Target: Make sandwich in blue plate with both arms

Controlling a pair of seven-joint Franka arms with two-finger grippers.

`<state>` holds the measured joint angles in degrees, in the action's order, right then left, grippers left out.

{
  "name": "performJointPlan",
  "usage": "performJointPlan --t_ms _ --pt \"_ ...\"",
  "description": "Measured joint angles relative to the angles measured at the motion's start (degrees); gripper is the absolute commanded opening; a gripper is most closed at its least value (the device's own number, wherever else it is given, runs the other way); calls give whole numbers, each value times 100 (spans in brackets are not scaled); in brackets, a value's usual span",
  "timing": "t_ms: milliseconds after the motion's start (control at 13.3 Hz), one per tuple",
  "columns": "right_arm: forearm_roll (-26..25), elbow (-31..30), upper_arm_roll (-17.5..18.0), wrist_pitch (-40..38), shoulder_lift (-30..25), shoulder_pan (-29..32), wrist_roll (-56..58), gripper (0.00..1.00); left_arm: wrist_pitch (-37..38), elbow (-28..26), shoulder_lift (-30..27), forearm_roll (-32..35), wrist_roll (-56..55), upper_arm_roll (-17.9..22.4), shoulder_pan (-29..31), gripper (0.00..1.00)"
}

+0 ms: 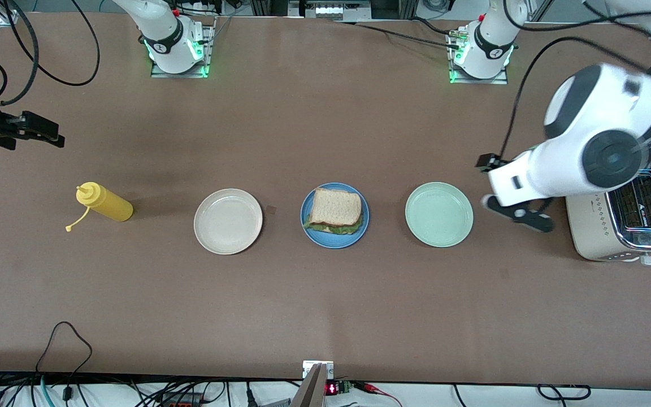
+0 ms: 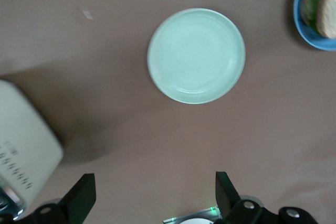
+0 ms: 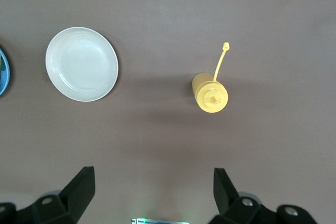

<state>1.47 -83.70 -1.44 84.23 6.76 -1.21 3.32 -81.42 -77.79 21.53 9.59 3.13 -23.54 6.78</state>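
The sandwich [image 1: 335, 208], toast on top with green lettuce showing under it, lies on the blue plate [image 1: 334, 242] at the table's middle. It also shows at the edge of the left wrist view [image 2: 321, 4] on the blue plate [image 2: 310, 31]. My left gripper [image 1: 499, 189] is open and empty, up over the bare table between the mint-green plate and the toaster; its fingertips [image 2: 84, 190] stand wide apart. My right gripper [image 1: 34, 131] is open and empty, up over the right arm's end of the table, farther from the front camera than the yellow bottle. In the right wrist view [image 3: 152, 179] nothing is between its fingers.
A beige plate [image 1: 228, 221] sits beside the blue plate toward the right arm's end, with a yellow squeeze bottle [image 1: 104, 202] standing past it. A mint-green plate [image 1: 439, 214] sits toward the left arm's end, then a toaster [image 1: 622, 217]. A rim sliver of the blue plate [image 3: 2, 72] shows in the right wrist view.
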Motion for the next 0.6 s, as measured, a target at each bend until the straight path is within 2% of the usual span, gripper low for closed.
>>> performJointPlan --t_ms 150,225,300,450,599 --pt "-6 7 -11 3 -9 -13 -10 100 -510 -216 -547 -489 2 1072 -549 100" --pt "-11 11 -25 4 -14 -6 -10 100 -974 -587 -928 -745 2 1540 -772 100" --pt "-12 13 -36 5 -20 -2 -9 100 -1421 -1077 -1374 -872 2 1843 -868 100" --pt "-13 14 -39 7 -24 3 -9 100 -1726 -1850 -2128 -912 3 2070 -879 100" --pt "-13 14 -40 9 -24 5 -9 100 -1517 -2179 -2470 -912 -4 2093 -881 100"
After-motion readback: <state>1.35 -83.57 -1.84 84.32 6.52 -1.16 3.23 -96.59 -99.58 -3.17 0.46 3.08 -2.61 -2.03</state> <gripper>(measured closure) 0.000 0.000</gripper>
